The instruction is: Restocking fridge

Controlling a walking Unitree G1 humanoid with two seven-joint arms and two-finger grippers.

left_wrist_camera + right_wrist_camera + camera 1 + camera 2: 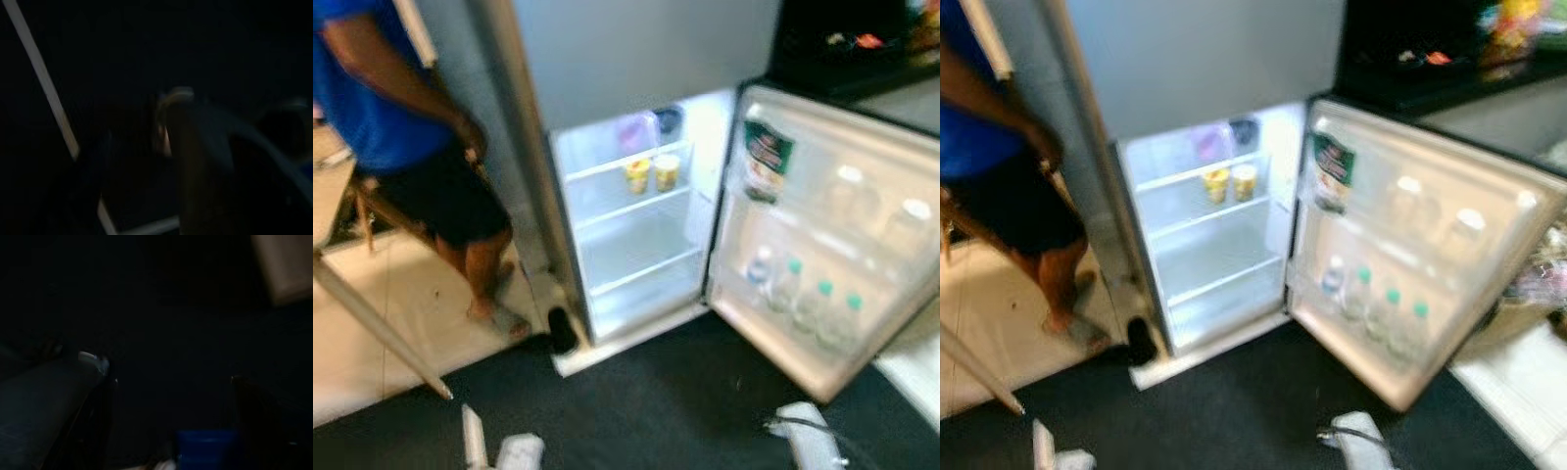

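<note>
A: Logging the scene. The fridge point(636, 225) is standing open, well ahead of both arms, with its door point(822, 255) swung out toward the right arm's side. Two yellow cups point(651, 173) are sitting side by side on an upper shelf; the lower shelves point(636, 259) are looking bare. Capped bottles point(808, 299) are lining the bottom door rack, and a green-labelled pouch point(766, 162) is sitting in the upper one.

B: Grippers?

A: Both arms are hanging low. The silver end of the left arm point(499, 450) and of the right arm point(808, 436) are showing over the dark mat point(656, 411). Both wrist views are running very dark and blurred, so I cannot tell whether either gripper is spread, closed or carrying anything.

B: Anything off the left arm's side?

A: A person in a blue shirt point(401, 127) is standing on the tiled floor point(372, 333), beside the fridge's hinge-free edge, with a pale slanted pole point(372, 328) nearer us.

B: Judgement on the step?

A: Approach, I think; head views are blurring as if walking. Advice: be closing in squarely on the open cavity, keeping the right arm inside the door's swing so it is not knocking the bottle rack, and holding clear of the person. The bare lower shelves are offering the easiest targets.
</note>
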